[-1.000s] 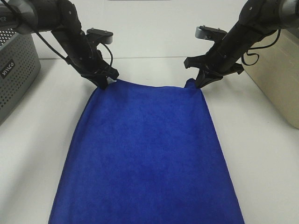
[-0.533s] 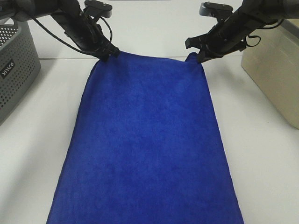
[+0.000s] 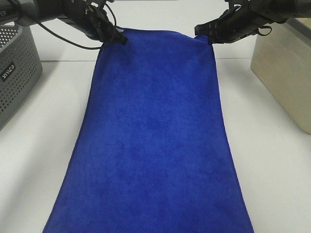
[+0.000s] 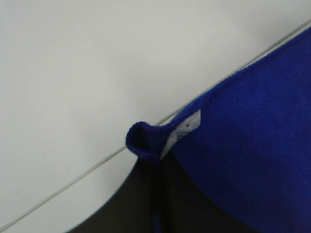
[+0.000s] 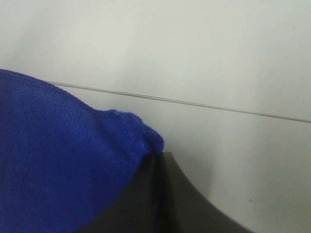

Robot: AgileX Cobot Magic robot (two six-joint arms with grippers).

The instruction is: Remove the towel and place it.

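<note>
The plain white, smooth-topped desk [image 3: 43, 145] fills most of the exterior high view, meeting a white wall along a thin seam near the top. A grey perforated plastic basket [image 3: 17, 73] stands on it at the upper left edge of the frame. A beige, boxy plastic container [image 3: 286, 73] stands at the upper right edge. The large royal-blue plush microfibre towel [image 3: 155, 145] drapes down the centre, its lower part running out of the frame's bottom.

Both arms raised at top of frame. Left gripper [image 3: 118, 39] upper left, jaws clamped on towel [image 3: 153, 141] corner; right gripper [image 3: 204, 33] upper right, jaws pinching the other corner.
</note>
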